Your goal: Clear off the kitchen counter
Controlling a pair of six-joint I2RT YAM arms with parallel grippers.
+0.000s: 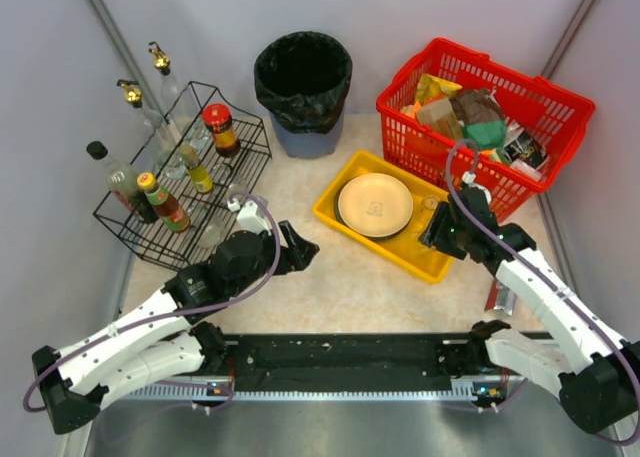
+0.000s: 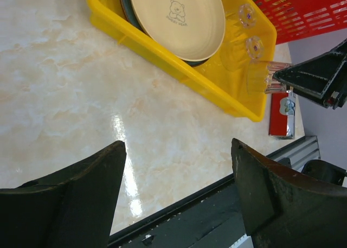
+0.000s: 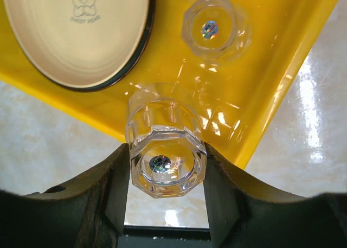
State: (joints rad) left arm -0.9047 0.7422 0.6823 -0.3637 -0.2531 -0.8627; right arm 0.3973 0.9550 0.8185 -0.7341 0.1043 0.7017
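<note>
The kitchen counter (image 1: 345, 282) is lying pale and marbled in front of both arms, and most of it is showing bare; the job is looking close to finished.

Sauce bottles (image 1: 165, 202) are standing in the black wire rack (image 1: 150, 245) at the far left; packets are filling the red basket (image 1: 562, 105) at the far right; a cream plate (image 1: 374, 205) is sitting in the yellow tray (image 1: 395, 254) between them, with two upturned clear glasses (image 3: 214, 29) beside it; a black-lined bin (image 1: 303, 82) is standing at the back.

The right claw (image 3: 166, 153) is clamping a third clear tumbler (image 3: 162, 115) by its thick base; it is holding it upturned and tilted just over the tray's near rim, not yet set down.

The left claw (image 2: 178, 156) is hanging with its jaws wide apart and nothing between them, over bare counter just left of the tray.

What is remaining, as I judge it: the tumbler is needing to go down in the tray next to its twins; a red packet (image 1: 497, 297) is lying loose on the counter beside the right arm and is probably belonging in the basket. I am seeing no other loose item on the counter.
</note>
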